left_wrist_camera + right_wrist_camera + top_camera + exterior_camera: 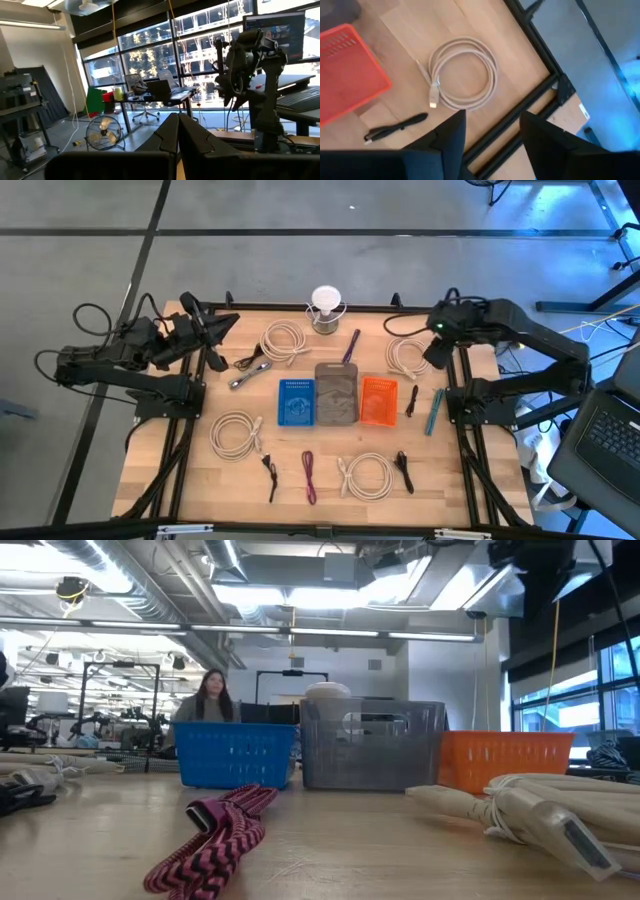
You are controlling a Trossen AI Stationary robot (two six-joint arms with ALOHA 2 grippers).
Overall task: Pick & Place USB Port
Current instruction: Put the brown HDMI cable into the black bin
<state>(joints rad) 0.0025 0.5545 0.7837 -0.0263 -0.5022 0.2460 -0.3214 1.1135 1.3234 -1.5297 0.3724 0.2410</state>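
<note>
Three small baskets stand in a row mid-table: blue (296, 401), grey (336, 393) and orange (378, 400). USB cables lie around them. A white coil (405, 358) rests flat near the far right corner, also visible in the right wrist view (465, 75). My right gripper (436, 352) (492, 120) hovers open above the table beside that coil, touching nothing. My left gripper (228, 325) (178, 120) is shut and empty, held level near the far left corner and pointing toward the table's right.
More white coils (283, 340) (237, 432) (366, 475), black cables (270, 470) (411, 398) (395, 129), a magenta cable (309, 477) (215, 830), a purple one (351, 345) and a teal one (434, 412) lie about. A metal cup (325, 308) stands at the far edge. A person (205, 700) sits beyond the table.
</note>
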